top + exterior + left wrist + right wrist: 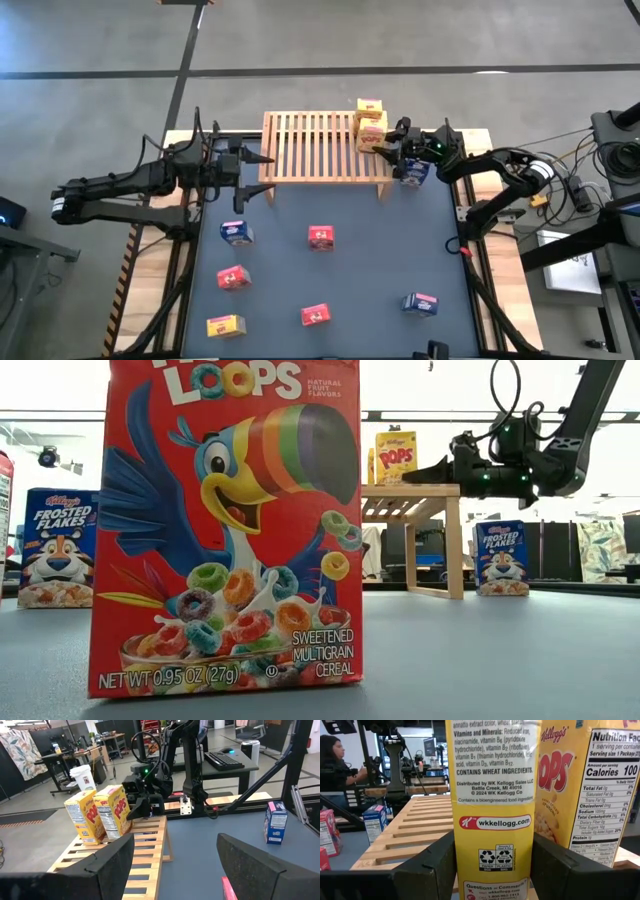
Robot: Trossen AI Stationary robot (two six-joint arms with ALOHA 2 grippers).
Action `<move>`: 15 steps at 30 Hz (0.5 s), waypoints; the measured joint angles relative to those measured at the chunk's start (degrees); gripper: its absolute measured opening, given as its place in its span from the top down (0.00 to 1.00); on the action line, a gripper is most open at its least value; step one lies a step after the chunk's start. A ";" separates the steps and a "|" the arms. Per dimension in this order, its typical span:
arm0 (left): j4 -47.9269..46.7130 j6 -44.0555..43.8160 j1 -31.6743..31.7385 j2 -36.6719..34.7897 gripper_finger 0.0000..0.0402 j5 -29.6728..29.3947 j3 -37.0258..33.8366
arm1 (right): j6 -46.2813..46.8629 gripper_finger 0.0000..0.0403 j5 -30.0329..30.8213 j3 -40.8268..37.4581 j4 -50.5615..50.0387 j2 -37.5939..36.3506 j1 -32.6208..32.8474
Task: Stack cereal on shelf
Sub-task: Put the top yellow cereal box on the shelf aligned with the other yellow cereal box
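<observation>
Left gripper (268, 175): it hangs over the left end of the shelf. Its fingers (107, 862) are spread wide and hold nothing.
Shelf (310, 150): a light wooden rack with thin slats. It stands at the far side of the dark worktop (370, 270).
Boxes on the worktop: a red box (233, 277) and a yellow box (226, 325) lie near the front left, with a blue box (236, 233) behind them. A red one (321, 237) sits in the middle, and another at the front middle. Another blue one (420, 303) sits near the front right.
Boxes on the shelf: two yellow boxes (370, 128) stand side by side on the right end.
Right gripper (378, 147): its fingers (432, 870) sit on both sides of the nearer yellow box. I cannot tell if they pinch it or have let go.
Blue box by the shelf (414, 172): it stands on the worktop next to the right leg.
</observation>
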 joint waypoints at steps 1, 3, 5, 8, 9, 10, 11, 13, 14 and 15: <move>0.00 -0.15 0.00 0.00 0.33 0.00 0.00 | -0.06 0.51 -0.03 0.00 0.04 -0.12 0.00; 0.02 -0.49 0.00 0.00 0.33 0.00 0.00 | -0.08 0.52 -0.39 0.00 0.16 -0.16 0.00; 0.02 -0.51 0.00 0.00 0.33 0.00 0.00 | -0.06 0.52 -0.41 0.00 0.12 -0.16 0.00; 0.04 -0.51 0.00 0.00 0.33 0.00 0.00 | -0.06 0.51 -0.43 0.00 0.17 -0.16 0.00; 0.04 -0.51 -0.01 0.00 0.33 0.00 0.00 | -0.06 0.51 -0.44 0.00 0.17 -0.16 0.00; 0.04 -0.51 0.00 0.00 0.33 0.00 0.00 | -0.06 0.50 -0.45 0.00 0.17 -0.16 0.00; 0.04 -0.51 0.00 0.00 0.33 0.00 0.00 | -0.06 0.49 -0.45 0.00 0.17 -0.16 0.00; 0.04 -0.51 0.00 0.00 0.33 0.00 0.00 | -0.06 0.46 -0.45 0.00 0.17 -0.16 0.00; 0.04 -0.52 -0.01 0.00 0.33 0.00 0.00 | -0.06 0.44 -0.45 0.00 0.17 -0.16 0.00; 0.04 -0.52 0.00 0.00 0.33 0.00 0.00 | -0.06 0.43 -0.44 0.00 0.16 -0.16 0.00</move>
